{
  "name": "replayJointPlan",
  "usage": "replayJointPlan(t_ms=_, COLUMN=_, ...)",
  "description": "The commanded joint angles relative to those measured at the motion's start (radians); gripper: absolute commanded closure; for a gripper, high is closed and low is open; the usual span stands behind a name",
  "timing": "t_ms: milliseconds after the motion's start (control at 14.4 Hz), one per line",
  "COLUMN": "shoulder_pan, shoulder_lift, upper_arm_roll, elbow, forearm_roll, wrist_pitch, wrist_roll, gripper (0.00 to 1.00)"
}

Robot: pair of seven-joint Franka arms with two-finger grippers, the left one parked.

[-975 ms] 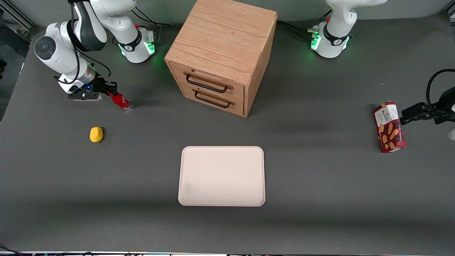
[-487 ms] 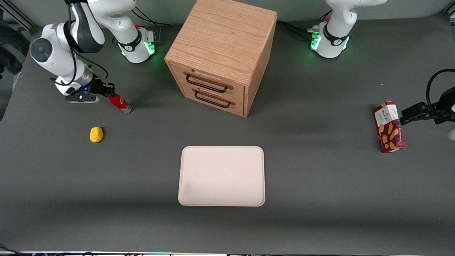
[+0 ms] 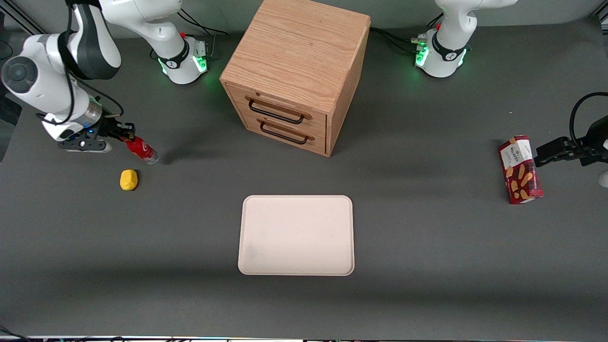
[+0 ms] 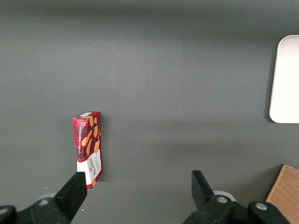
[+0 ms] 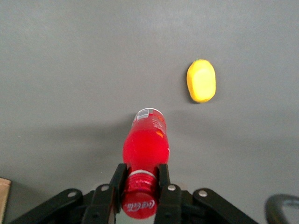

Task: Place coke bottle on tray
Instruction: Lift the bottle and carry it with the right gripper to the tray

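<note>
- The gripper, with the coke bottle clamped at the cap between its fingers, has shifted toward the working arm's end of the desk and nearer the front camera since a second ago.
- The bottle's long axis slants away from the fingers, clear base leading and lowest, tilted above the desk.
- A yellow object lies near the base, not touching it.
- The tray sits well apart across open desk, nearer the front camera than the wooden cabinet.

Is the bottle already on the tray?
No, the bottle is clamped at its cap by the gripper, toward the working arm's end of the table, while the tray holds nothing.
</note>
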State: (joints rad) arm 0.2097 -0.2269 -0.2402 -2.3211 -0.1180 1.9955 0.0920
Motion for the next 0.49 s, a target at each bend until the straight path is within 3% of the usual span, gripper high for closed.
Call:
replayJointPlan(t_ms=0, shoulder_pan=0.008, shoulder_lift=0.119, upper_arm_roll=0.044, elbow=0.298, forearm_roll=0.053, wrist_pitch=-0.197, wrist_roll=-0.021, gripper=1.00)
replayJointPlan(t_ms=418, shoulder_pan=0.019, shoulder_lift=0.388, upper_arm_roll=0.084, elbow=0.910, forearm_roll=0.113, wrist_pitch=-0.532, wrist_roll=-0.021, gripper=1.00)
